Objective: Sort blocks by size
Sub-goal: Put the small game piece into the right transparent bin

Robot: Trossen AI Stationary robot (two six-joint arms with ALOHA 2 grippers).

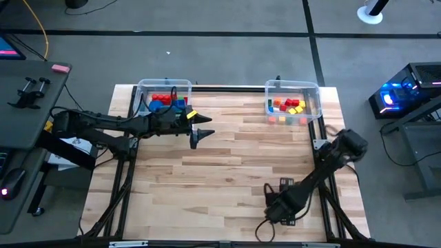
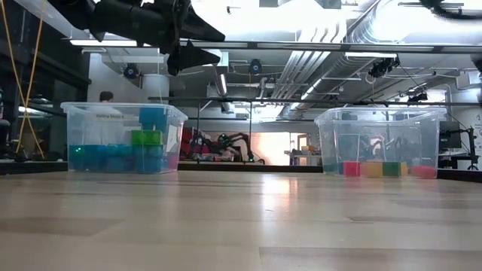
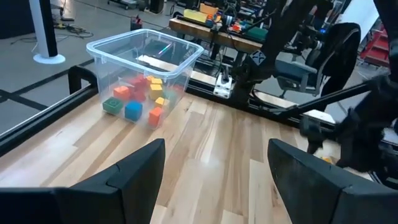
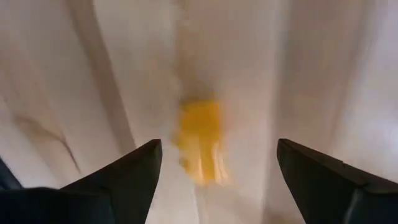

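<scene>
High view: the pale wooden desk stands on grey floor, with two clear bins at its far corners holding the blocks. The left gripper hovers beside the far-left bin, fingers spread and empty. The right gripper points down near the near-right edge, fingers wide over a blurred yellow patch.

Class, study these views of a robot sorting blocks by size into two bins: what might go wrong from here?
1. The right gripper, fingers open, hangs over a blurred yellow block; closing off-centre may knock it away.
2. The left gripper is open beside the left bin; swinging it could bump the rim.
</scene>
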